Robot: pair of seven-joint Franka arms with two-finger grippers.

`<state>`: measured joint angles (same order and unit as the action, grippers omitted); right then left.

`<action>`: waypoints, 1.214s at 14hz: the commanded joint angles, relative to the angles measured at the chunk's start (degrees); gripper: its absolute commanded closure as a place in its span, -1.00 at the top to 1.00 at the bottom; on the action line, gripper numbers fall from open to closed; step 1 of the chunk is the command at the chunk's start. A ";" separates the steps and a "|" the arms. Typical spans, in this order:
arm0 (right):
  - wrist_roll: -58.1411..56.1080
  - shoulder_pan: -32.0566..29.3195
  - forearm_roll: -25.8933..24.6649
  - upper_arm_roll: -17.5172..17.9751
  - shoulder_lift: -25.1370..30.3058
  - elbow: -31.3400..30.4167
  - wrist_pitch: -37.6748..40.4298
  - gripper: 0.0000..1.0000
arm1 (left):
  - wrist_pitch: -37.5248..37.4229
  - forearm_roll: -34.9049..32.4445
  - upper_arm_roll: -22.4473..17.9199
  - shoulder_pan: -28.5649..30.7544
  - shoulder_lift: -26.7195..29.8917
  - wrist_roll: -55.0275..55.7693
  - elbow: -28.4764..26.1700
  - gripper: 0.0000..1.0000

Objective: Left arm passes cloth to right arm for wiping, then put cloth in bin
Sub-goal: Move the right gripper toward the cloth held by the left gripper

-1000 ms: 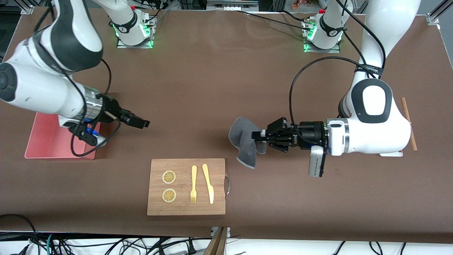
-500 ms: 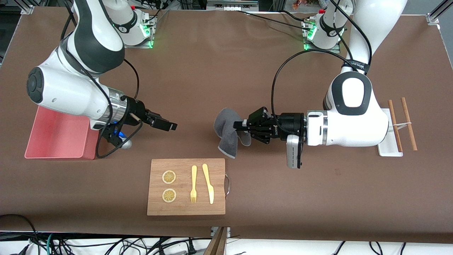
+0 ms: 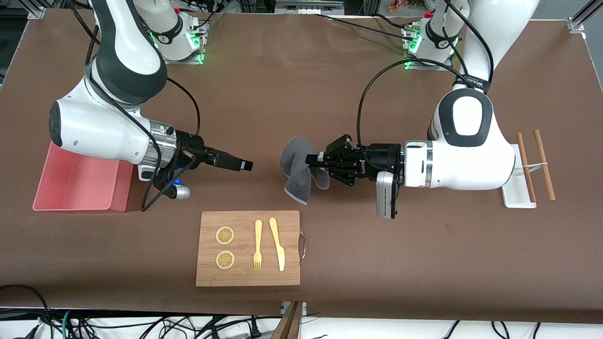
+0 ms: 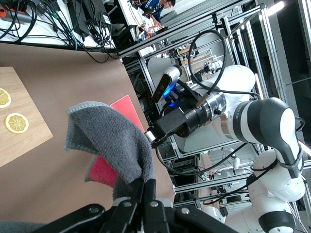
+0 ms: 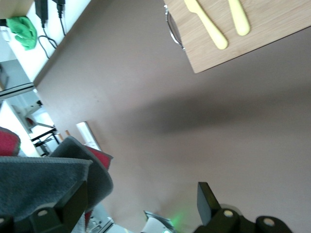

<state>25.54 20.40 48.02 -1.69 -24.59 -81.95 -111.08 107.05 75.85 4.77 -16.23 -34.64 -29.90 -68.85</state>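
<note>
At the middle left of the front view the bin (image 3: 80,186) is sitting empty as far as I can see, partly under the right arm (image 3: 103,127). That arm is reaching toward the centre of the frame, and the right gripper (image 3: 238,164) is hanging over bare table with its fingers spread wide and nothing between them.

Lower centre, the board (image 3: 248,248) is lying with two lemon slices (image 3: 224,235), a fork (image 3: 257,244) and a knife (image 3: 277,243) on it; I would guess that is what gets wiped.

Just right of centre, the cloth (image 3: 297,169) is dangling in the air above the table, grey side out, a bit of red showing in the left wrist view. The left gripper (image 3: 314,160) is pinching it tight at one edge, with the left arm (image 3: 464,155) stretched out level from the right of the frame.

At the far right a white tray (image 3: 517,197) and two sticks (image 3: 534,157) are lying untouched.

So the cloth is lifted and being offered. The two grippers are near each other but apart, so the handover is not made yet. Wiping and the drop into the bin are both left to do.
</note>
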 commanded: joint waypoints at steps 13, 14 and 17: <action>-5.32 3.94 18.06 0.19 -4.41 0.47 -3.35 1.00 | 0.79 1.05 -0.38 -0.38 1.16 -0.95 -1.90 -1.00; -5.32 3.94 18.51 0.11 -4.67 0.47 -3.35 1.00 | 0.79 1.05 -0.38 -0.38 1.24 -1.03 -1.90 -1.00; -5.41 1.06 18.51 -0.07 -4.68 0.73 -2.65 1.00 | 0.70 1.05 -0.38 -0.38 1.16 -1.03 -1.90 -1.00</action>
<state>21.42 23.65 64.90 -1.82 -28.95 -81.98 -114.22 107.06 75.85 4.73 -16.24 -34.45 -29.91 -69.41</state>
